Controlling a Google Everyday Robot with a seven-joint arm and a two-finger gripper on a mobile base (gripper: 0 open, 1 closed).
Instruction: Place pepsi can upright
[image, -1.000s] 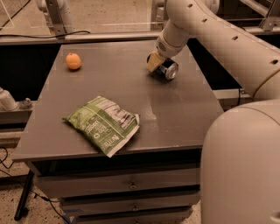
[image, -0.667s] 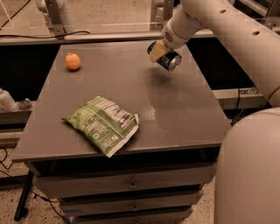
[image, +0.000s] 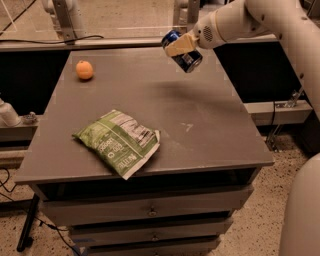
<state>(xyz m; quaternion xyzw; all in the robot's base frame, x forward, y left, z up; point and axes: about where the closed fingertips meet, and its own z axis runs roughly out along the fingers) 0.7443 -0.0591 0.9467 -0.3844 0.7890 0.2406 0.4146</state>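
The pepsi can (image: 185, 54), dark blue with a silver end, is held tilted in the air above the far right part of the grey table (image: 200, 125). My gripper (image: 179, 46) is shut on the can, its tan fingers (image: 176, 47) across the can's body. The white arm reaches in from the upper right. The can does not touch the table.
An orange fruit (image: 84, 70) sits at the far left of the table. A green chip bag (image: 119, 142) lies near the front left. Drawers (image: 150, 212) are below the tabletop. A white robot body part (image: 302, 215) fills the lower right corner.
The gripper has lifted the can off the table and carried it up and toward the left. The can has turned with the gripper.
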